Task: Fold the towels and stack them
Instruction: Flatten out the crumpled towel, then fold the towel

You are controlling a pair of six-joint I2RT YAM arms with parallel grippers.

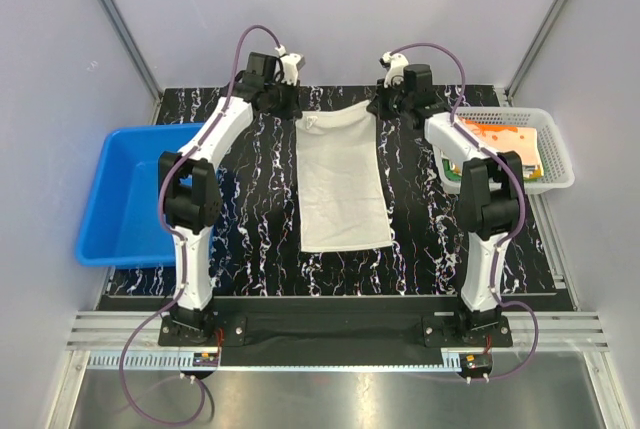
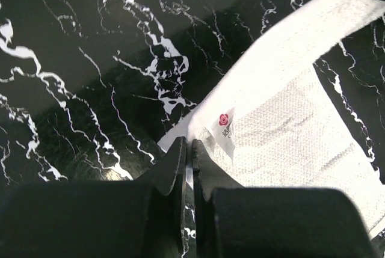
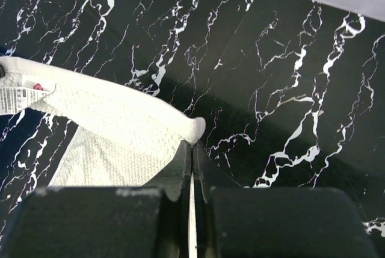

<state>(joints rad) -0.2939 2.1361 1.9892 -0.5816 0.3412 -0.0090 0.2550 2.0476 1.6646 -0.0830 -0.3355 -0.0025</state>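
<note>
Pinching one far corner apiece, the left gripper (image 2: 187,148) and right gripper (image 3: 192,148) are closed on the whitish-beige towel (image 1: 343,184), which trails back from their tips over the table (image 1: 250,239). It looks like light, limp cloth, probably best held by its corners.

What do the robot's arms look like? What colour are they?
Both the left arm and right arm are white tubes with chunky black joints. A thin purple cable loops along each. The left gripper and right gripper have black fingers.
</note>
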